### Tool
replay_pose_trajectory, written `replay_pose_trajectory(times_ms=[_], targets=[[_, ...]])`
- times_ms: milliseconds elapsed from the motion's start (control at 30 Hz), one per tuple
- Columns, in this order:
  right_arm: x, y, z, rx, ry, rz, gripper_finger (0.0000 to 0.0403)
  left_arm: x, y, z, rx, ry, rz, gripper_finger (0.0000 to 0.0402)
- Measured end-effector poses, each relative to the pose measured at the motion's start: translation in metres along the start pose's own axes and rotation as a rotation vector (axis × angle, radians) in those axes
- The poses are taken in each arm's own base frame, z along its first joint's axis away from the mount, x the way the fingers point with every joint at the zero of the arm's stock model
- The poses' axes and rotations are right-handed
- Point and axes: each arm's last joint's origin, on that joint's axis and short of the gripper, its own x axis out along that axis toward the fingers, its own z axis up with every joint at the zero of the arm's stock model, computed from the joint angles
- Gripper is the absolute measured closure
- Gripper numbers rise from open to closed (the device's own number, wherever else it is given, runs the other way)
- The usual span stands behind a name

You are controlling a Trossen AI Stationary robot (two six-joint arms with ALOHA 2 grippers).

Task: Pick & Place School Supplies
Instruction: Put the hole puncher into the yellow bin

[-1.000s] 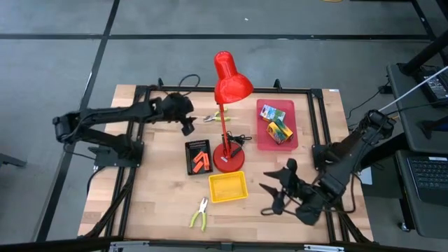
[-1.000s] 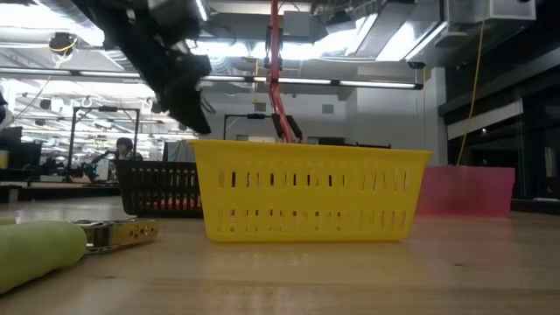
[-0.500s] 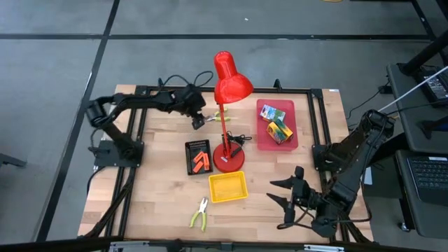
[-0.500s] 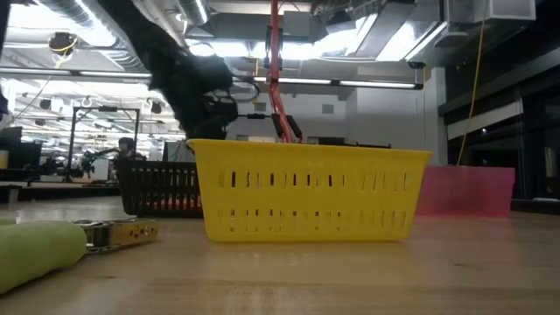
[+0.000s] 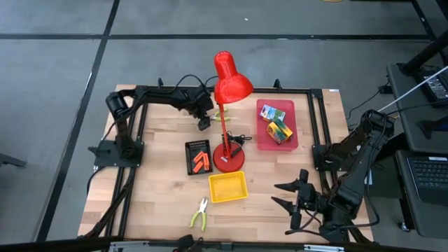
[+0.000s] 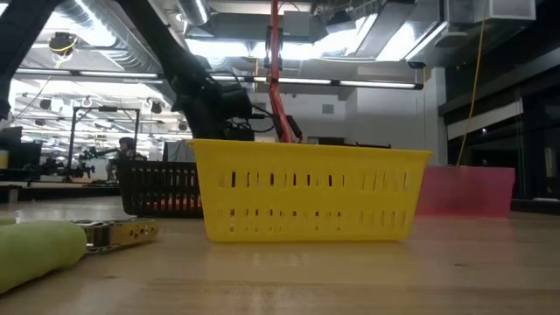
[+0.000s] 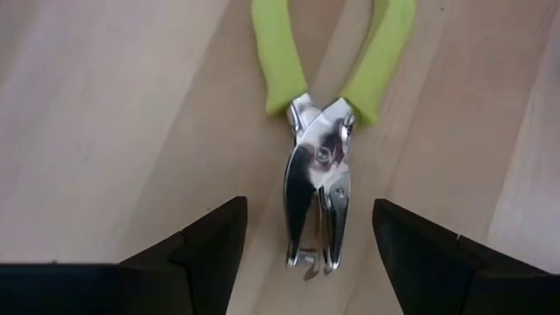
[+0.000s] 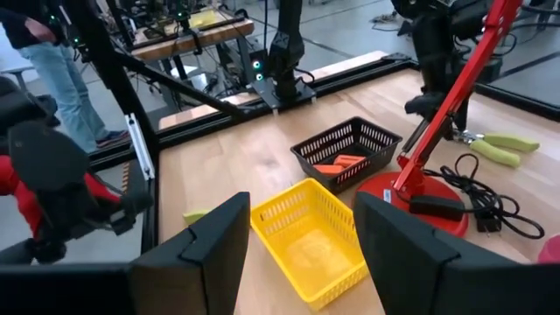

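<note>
Floor: grey panels with dark seams
Ceiling: exposed ducts, strip lights
Side: desk with keyboard

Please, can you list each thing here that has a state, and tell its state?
left gripper: open, above far pliers
far pliers: flat on table, untouched
right gripper: open, empty
near pliers: flat on table
yellow tray: empty
pink tray: holds crayon boxes

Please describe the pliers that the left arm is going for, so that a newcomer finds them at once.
Start at the tall red lamp. Just behind its pole lie pliers with yellow-green handles, under the open left pincer. The other pliers lie alone at the table's front edge, near the yellow tray.
</note>
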Motion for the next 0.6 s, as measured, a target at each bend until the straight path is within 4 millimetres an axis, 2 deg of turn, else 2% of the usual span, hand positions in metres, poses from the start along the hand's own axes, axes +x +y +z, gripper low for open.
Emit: replay_pose_trajectory(times_ms=[200,300,433,600], targets=[[-0.0015,0.0002,-0.0002,-0.002,-0.010,-0.001,0.0195,0.0083,0.0015,-0.0006,0.004,0.011,0.019,0.0159],[-0.0015,0.0002,-0.0002,-0.002,-0.010,-0.001,0.0195,0.0091,0.0017,0.0003,0.002,0.008,0.057,0.0176],[-0.0015,0.0002,-0.0002,-0.001,-0.010,-0.001,0.0195,0.0101,-0.0009,0.0014,0.009,0.002,0.081,0.0230],[-0.0022,0.0005,-0.0005,0.006,-0.009,0.002,0.0195,0.0105,-0.0065,0.0014,0.046,0.011,0.089,0.0323]])
